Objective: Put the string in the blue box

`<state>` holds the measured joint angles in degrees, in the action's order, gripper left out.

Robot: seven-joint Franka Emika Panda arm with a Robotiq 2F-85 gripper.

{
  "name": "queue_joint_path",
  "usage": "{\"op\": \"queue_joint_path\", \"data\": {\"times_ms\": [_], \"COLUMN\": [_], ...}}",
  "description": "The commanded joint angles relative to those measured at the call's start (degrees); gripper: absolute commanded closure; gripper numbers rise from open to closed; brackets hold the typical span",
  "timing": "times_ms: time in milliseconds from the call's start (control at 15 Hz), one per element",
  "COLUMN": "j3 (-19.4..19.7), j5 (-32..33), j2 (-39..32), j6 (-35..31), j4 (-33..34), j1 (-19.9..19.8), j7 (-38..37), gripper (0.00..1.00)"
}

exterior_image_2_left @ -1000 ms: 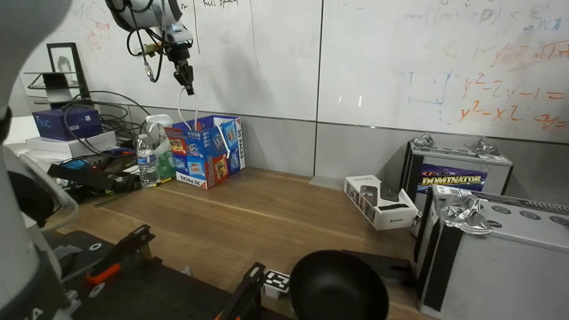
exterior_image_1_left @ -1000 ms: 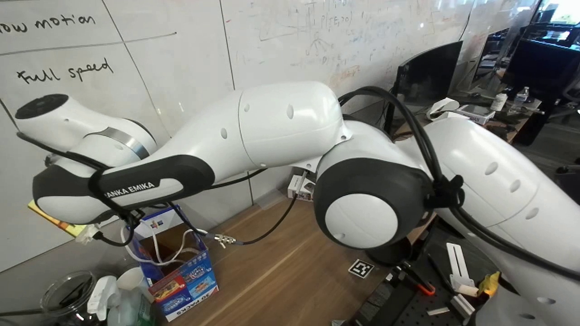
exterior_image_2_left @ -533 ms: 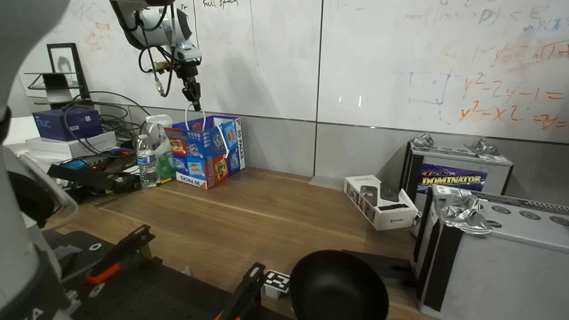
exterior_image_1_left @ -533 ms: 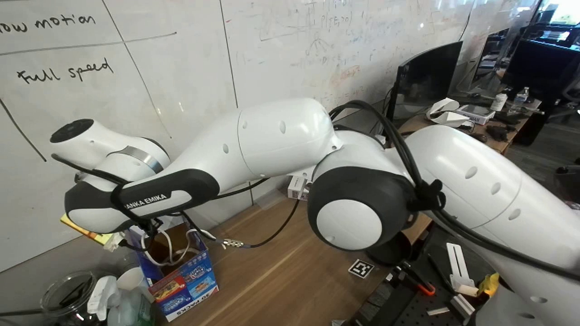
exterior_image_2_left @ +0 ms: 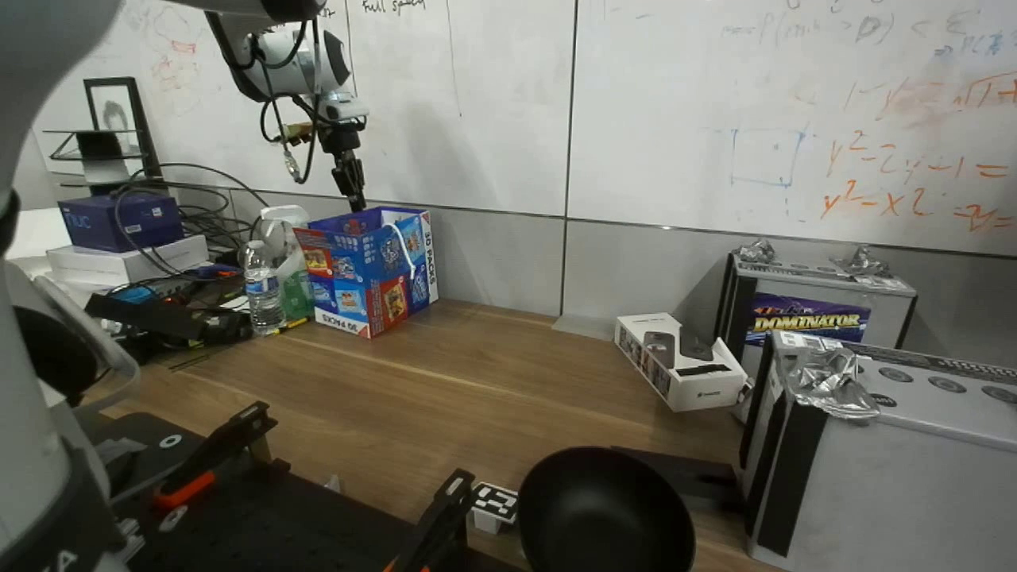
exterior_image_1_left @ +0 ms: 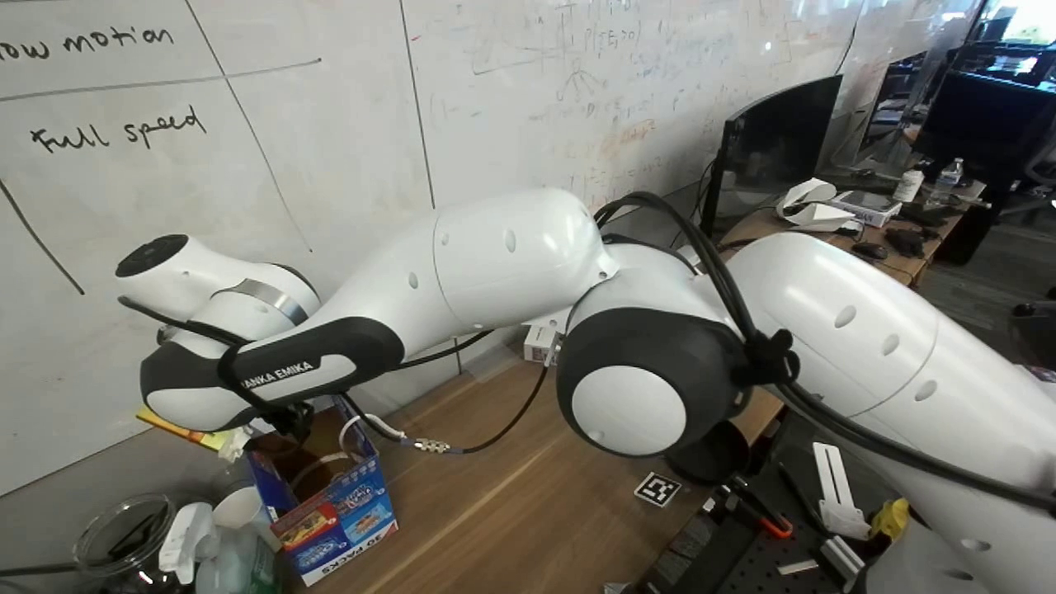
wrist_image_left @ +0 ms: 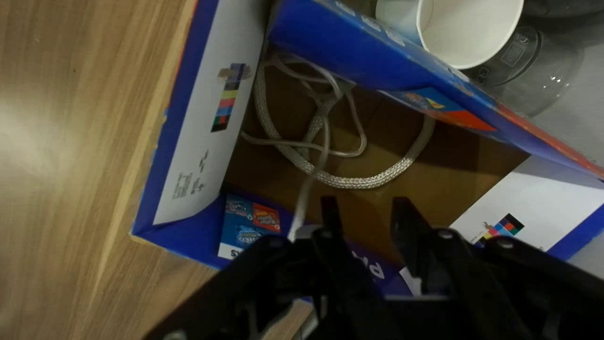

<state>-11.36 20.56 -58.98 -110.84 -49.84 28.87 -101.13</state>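
Whiteboard panels [exterior_image_2_left: 675,119] back the wooden table [exterior_image_2_left: 445,381], and below the hand [wrist_image_left: 365,208] the blue box [exterior_image_2_left: 361,278] stands upright with its mouth facing up, presumably so that something limp can be lowered straight in. Most of the string [wrist_image_left: 317,174] lies inside the box, in loose loops below the hand; one stretch climbs over the wall and hangs down the outside, off to the side of the hand. The fingers [wrist_image_left: 332,216] stand apart with no string showing between them, so the hand appears to hold none of it. Its place over the mouth looks right for a release, since loops dropped there should fall within the walls. Being so floppy, the string probably rests on the rim by its own weight, and that outer stretch may want tucking in before the job counts as finished.

Just outside the box, across from the hand, is a paper cup [wrist_image_left: 465,33]; a water bottle [exterior_image_2_left: 263,287] stands lower than the hand, near the box. Well apart from the hand are a white carton [exterior_image_2_left: 672,380], a black pan [exterior_image_2_left: 605,508] and a grey case [exterior_image_2_left: 898,477] topped with crumpled foil [exterior_image_2_left: 830,385].
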Motion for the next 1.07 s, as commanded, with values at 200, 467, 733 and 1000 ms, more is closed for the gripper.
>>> {"op": "queue_joint_path", "data": {"times_ms": [200, 467, 733, 1000], "j3": [-1.1, 0.0, 1.4, 2.9], "j5": [2.0, 0.3, 1.6, -1.0], "j2": [3.7, 5.3, 5.9, 4.7], "j6": [0.7, 4.3, 6.9, 12.6], "j4": [-1.5, -0.9, -1.8, -1.5], "j1": [-1.3, -3.1, -5.6, -8.2], "j7": [16.5, 18.7, 20.8, 13.5], "gripper": [0.12, 0.00, 0.00, 0.00]}}
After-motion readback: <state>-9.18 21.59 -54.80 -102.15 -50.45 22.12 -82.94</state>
